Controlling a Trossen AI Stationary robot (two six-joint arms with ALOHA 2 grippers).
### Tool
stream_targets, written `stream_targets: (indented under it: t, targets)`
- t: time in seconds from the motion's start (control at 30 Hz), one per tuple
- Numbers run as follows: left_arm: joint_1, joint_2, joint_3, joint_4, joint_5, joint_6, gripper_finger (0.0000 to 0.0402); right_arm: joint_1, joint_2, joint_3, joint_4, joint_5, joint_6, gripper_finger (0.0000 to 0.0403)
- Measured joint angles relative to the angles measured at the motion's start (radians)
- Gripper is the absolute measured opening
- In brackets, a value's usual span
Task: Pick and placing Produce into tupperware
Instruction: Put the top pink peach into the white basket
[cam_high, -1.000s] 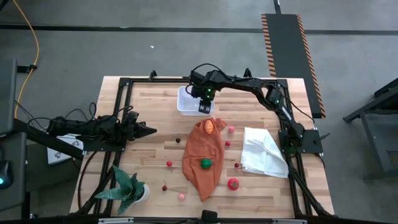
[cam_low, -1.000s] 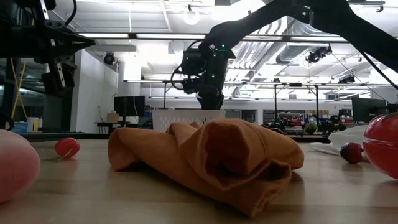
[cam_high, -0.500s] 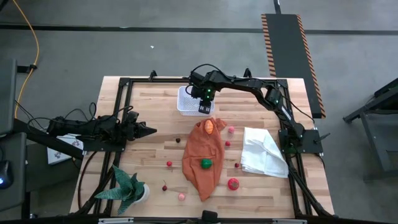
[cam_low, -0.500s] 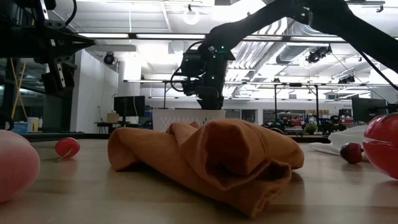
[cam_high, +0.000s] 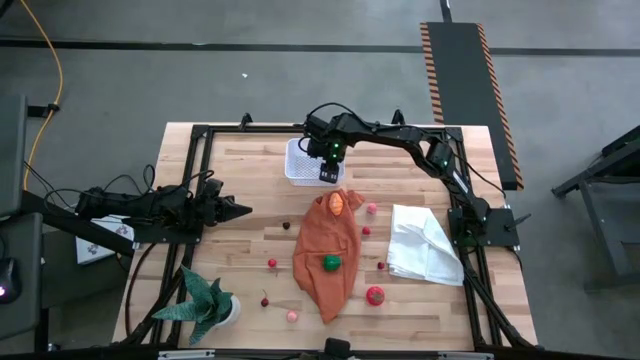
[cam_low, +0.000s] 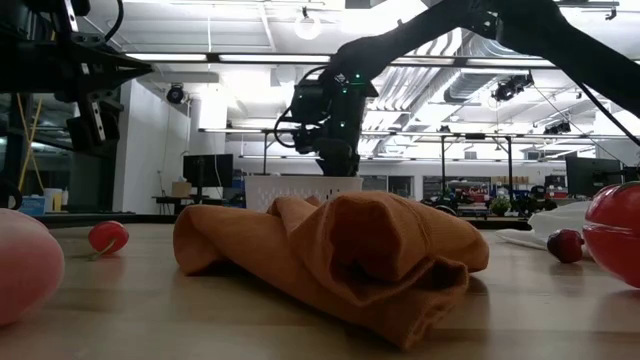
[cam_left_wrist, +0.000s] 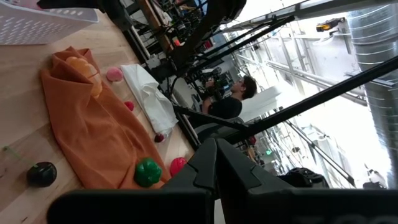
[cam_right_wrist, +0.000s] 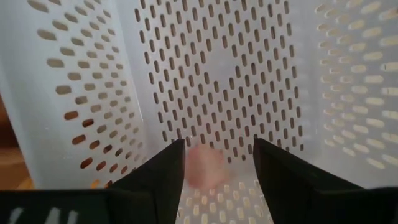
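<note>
1. The right pincer (cam_high: 328, 170) hangs over the near rim of the tupperware (cam_high: 301, 160), just beyond the top end of the rumpled orange cloth (cam_high: 325, 255); the orange piece (cam_high: 338, 200) on that cloth lies just beside the pincer, the green piece (cam_high: 331, 262) farther down the same cloth.
2. A folded white cloth (cam_high: 424, 243) lies well to the pincer's side, with small red pieces (cam_high: 371, 208) between it and the orange cloth and a bigger red fruit (cam_high: 375, 295) near the table (cam_high: 240, 160) front; a spiky potted plant (cam_high: 207, 302) stands at the far front corner.
3. The tupperware (cam_right_wrist: 211, 74) is white, translucent plastic, its walls and floor pierced with rows of oval slots.
4. Inside it, a pale pink piece (cam_right_wrist: 206, 167) rests on the floor between the right pincer's 2 dark fingers (cam_right_wrist: 158, 177), which stand spread, touching nothing.
5. The left pincer (cam_high: 240, 210) waits well apart at the table's other side, its fingers pressed together.
</note>
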Motion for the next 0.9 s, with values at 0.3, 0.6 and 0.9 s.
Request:
stream_targets:
  t: [0.3, 0.6, 0.9]
  targets:
    - [0.000, 0.000, 0.000, 0.000, 0.000, 0.000, 0.0001, -0.017, 0.000, 0.163, -0.065, 0.000, 0.018, 0.0169]
    - [0.000, 0.000, 0.000, -0.001, 0.003, 0.000, 0.0001, -0.043, -0.008, 0.341, -0.179, -0.047, 0.058, 0.0170]
    - [0.000, 0.000, 0.000, -0.001, 0.006, 0.001, 0.0001, -0.044, -0.049, 0.310, -0.298, -0.099, 0.082, 0.0170]
